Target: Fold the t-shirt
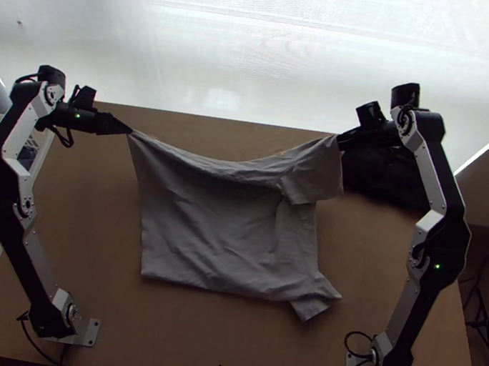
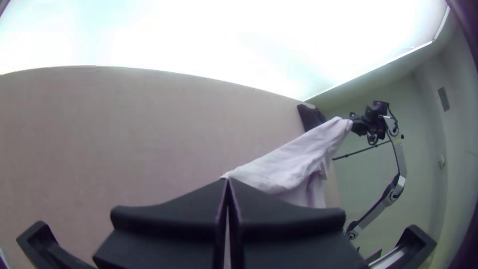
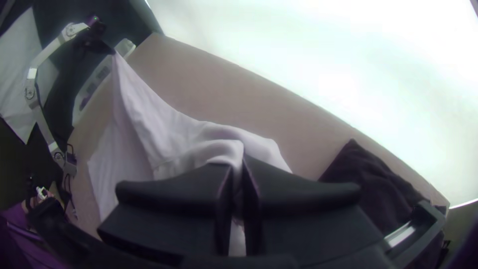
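on the bench (image 1: pixel 188 334), the near part of the t-shirt (image 1: pixel 215 240) lies spread toward the near edge; let it anchor the fold. toward the far edge, the left gripper (image 1: pixel 131 131) is pinched tight on one corner, the right gripper (image 1: pixel 339 141) clamped on cloth beside a sleeve. best draw the sagging edge taut, then lower both evenly nearward.

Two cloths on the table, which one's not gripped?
The dark cloth, at the far right of the table. The grey t-shirt is held by the left gripper and the right gripper.
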Motion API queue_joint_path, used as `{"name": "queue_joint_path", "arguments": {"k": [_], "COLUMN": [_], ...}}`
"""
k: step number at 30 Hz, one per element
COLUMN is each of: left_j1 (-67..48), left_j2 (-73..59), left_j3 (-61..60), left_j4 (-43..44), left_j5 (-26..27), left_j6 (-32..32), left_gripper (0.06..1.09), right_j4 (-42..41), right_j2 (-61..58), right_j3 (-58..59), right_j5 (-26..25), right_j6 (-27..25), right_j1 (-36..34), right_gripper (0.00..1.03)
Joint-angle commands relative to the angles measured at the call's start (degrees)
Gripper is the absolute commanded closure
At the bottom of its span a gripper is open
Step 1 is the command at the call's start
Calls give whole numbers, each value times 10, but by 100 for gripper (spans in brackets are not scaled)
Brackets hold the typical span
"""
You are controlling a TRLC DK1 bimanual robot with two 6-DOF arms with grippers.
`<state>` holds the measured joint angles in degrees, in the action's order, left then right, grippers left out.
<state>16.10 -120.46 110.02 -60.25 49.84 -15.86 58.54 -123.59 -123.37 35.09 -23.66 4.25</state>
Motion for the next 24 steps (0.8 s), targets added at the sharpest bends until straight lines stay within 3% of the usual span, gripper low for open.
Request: {"name": "queue_joint_path", "arguments": {"k": [1,5,14,20,24], "left_j1": [-7,-13,-26,-23,-15], "left_j2": [-93,-101,-85,65,204], "left_j3": [190,216,171,157,158], "left_j4": [6,36,-40,-51,17], "left_j5": [-26,-46,-51,-46,-46], "left_j6": [72,92,50,30,89], "left_gripper": [105,105,105,105,105], "right_j4": [-8,-22,29,-21,-87], "right_j2": [-50,-46,-10,127,236], "right_j3": [-113,-115,-70,-74,-77], "right_j5": [-35,-58,-60,-56,-56], "right_j6": [13,12,13,59,113], "right_j1": [-10,-5,14,14,1], "right_gripper": [100,100,100,100,100]}}
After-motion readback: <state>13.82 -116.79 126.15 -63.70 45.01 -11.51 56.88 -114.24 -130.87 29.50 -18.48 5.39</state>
